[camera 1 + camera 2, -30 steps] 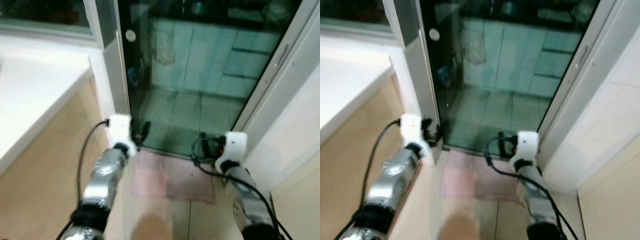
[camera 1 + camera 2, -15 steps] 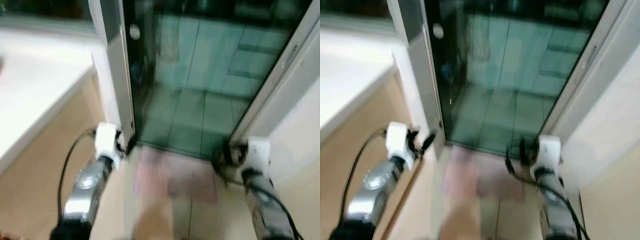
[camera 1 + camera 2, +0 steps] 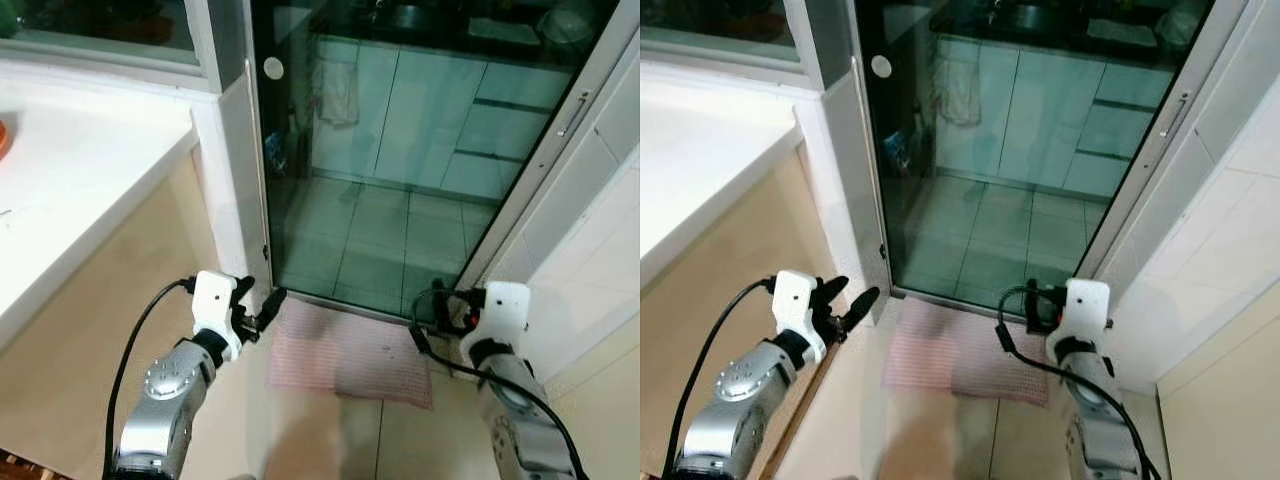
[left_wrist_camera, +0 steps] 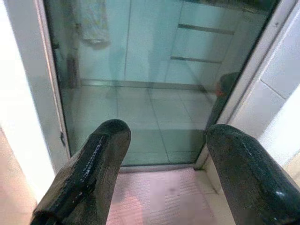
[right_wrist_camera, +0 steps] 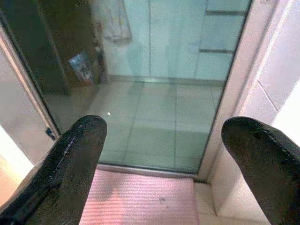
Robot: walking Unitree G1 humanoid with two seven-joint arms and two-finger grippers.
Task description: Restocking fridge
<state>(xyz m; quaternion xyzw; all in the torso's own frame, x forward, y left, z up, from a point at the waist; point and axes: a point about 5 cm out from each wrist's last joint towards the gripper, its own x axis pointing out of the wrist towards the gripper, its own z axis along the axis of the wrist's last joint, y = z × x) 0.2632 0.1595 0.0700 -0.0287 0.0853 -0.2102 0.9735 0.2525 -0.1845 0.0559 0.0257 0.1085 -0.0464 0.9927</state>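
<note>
Behind the glass door [image 3: 400,150], past both claws: dim cupboards, hazy hanging cloth [image 3: 337,90], small blue thing [image 5: 80,65] too blurry to name; white counter [image 3: 70,190] cut off at the edge

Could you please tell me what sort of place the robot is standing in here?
Probably a home, at the threshold of a kitchen: a glass sliding door shows cabinets behind it, a pink floor mat lies before it, and a white counter stands alongside.

A pink mat [image 3: 350,350] lies on the beige floor [image 3: 320,440] just before a glass sliding door [image 3: 400,150]. Behind the glass stand pale cabinets [image 3: 440,120] with a cloth [image 3: 338,92] hanging on them. A white tabletop [image 3: 80,190] runs along the left.
</note>
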